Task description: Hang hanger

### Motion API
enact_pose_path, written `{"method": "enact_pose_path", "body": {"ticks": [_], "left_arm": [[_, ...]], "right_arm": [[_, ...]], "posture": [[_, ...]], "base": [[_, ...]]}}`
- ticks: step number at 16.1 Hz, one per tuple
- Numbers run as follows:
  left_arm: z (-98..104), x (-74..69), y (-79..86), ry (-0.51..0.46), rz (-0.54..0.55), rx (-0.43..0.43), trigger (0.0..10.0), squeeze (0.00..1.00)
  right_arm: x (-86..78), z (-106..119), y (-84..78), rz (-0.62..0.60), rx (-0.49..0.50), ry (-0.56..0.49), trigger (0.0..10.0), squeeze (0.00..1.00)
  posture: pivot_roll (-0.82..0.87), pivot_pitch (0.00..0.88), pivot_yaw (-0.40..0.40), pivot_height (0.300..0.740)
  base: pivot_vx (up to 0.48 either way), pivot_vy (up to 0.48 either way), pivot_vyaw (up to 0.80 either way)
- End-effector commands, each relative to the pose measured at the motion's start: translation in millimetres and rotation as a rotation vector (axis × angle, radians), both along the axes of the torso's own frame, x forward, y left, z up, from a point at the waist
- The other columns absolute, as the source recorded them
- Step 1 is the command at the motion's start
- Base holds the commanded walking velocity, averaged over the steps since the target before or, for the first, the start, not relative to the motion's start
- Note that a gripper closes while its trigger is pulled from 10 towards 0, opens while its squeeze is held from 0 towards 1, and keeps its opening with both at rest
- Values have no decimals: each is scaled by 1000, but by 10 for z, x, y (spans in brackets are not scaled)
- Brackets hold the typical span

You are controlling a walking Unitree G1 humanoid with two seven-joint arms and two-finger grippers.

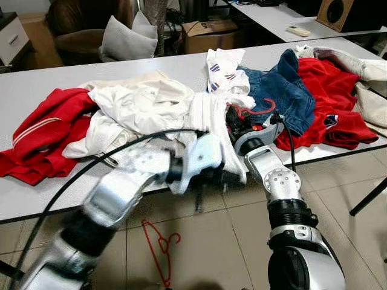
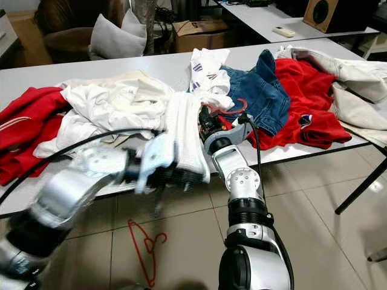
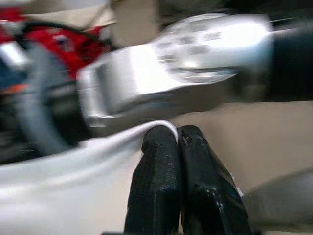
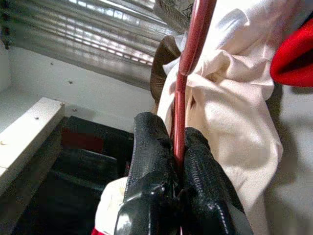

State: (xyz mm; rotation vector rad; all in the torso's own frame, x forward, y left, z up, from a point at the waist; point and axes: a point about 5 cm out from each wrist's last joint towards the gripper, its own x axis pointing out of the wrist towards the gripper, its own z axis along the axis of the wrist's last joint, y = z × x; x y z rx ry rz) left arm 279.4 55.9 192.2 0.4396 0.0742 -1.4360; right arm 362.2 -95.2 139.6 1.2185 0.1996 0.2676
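Observation:
My right gripper (image 1: 236,124) is over the table's front part, shut on a thin red hanger (image 4: 188,54) that curves out beside the denim (image 1: 257,112). The right wrist view shows the hanger's rod pinched between the black fingers (image 4: 151,161), with white cloth (image 4: 230,107) behind it. My left gripper (image 1: 221,178), blurred, is at the table's front edge. It is shut on the hem of a white garment (image 1: 208,121) that hangs over that edge. In the left wrist view its fingertips (image 3: 159,142) press together with the white hem (image 3: 73,161) at them. A second red hanger (image 1: 158,248) lies on the floor.
The grey table (image 1: 54,199) carries a heap of clothes: a red top (image 1: 42,133) at the left, white garments in the middle, denim (image 1: 284,90) and a red garment (image 1: 329,96) at the right. A pillow (image 1: 124,39) and a cardboard box (image 1: 208,33) stand behind.

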Motion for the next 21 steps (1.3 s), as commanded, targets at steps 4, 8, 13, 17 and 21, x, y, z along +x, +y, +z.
{"method": "enact_pose_path", "body": {"ticks": [4, 8, 13, 17, 21], "left_arm": [[373, 189, 229, -76, 116, -138, 0, 0], [489, 309, 462, -110, 192, -165, 0, 0], [400, 414, 532, -150, 222, -42, 10000, 0], [603, 347, 749, -100, 228, -140, 10000, 1000], [744, 240, 862, -27, 224, -301, 10000, 1000]], "right_arm": [[-115, 23, 37, 95, -187, -55, 10000, 0], [-246, 41, -17, 127, -132, -74, 10000, 0], [-318, 228, -61, 154, -171, -178, 10000, 0], [-342, 183, -94, 173, -324, -166, 10000, 0], [-293, 204, -194, 124, -415, -180, 10000, 0]], "posture": [[-127, 0, 72, 710], [-133, 0, 78, 710], [-149, 0, 97, 710], [-124, 0, 51, 710], [-110, 0, 51, 710]], "base": [[0, 0, 0], [0, 0, 0], [0, 0, 0], [0, 0, 0], [0, 0, 0]]}}
